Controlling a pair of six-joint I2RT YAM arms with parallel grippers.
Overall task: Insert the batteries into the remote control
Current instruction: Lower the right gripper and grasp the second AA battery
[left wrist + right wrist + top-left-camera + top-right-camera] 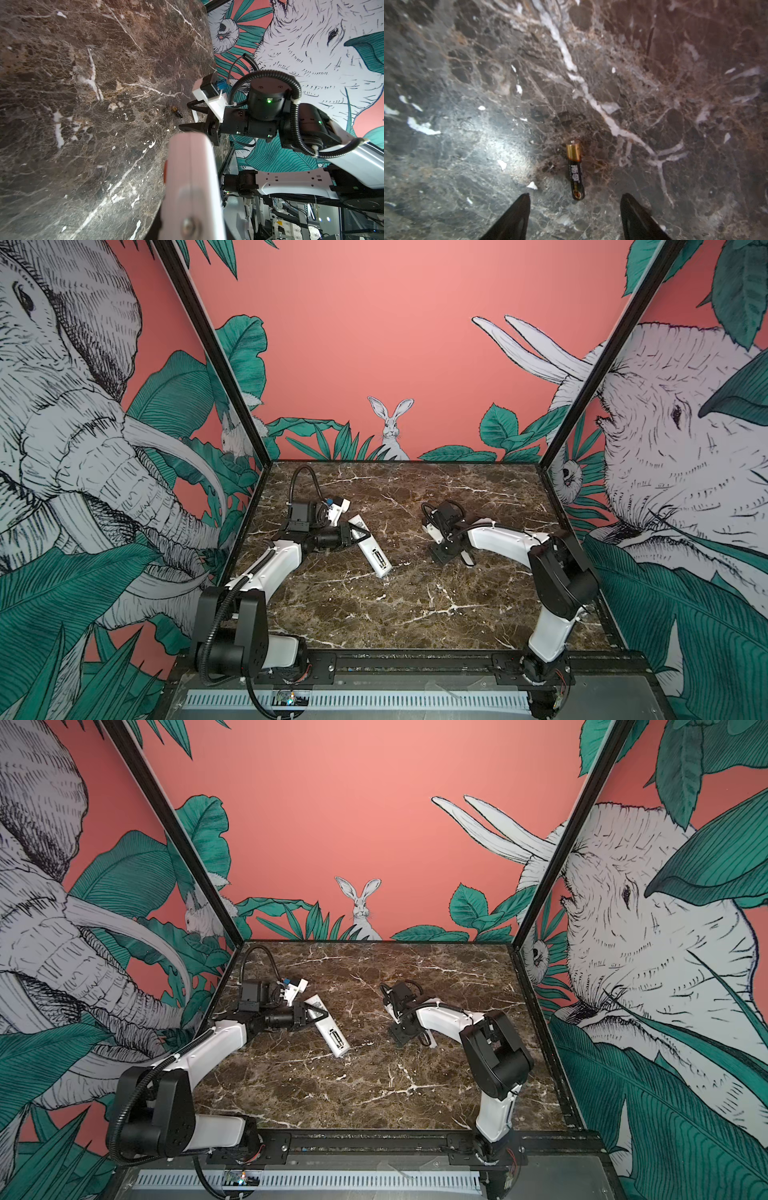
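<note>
While the left gripper (360, 536) held the remote (371, 551) clamped, the battery (575, 170) lay on the marble (467, 145) just ahead of the right gripper (575, 209), its long axis running out from between the parted, empty jaws; the right arm was nearer.

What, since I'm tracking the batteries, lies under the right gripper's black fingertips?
One slim dark battery with a brassy end lies flat on the brown marble table, below the open right gripper, untouched. In both top views the gripper covers it; no second battery is visible.
</note>
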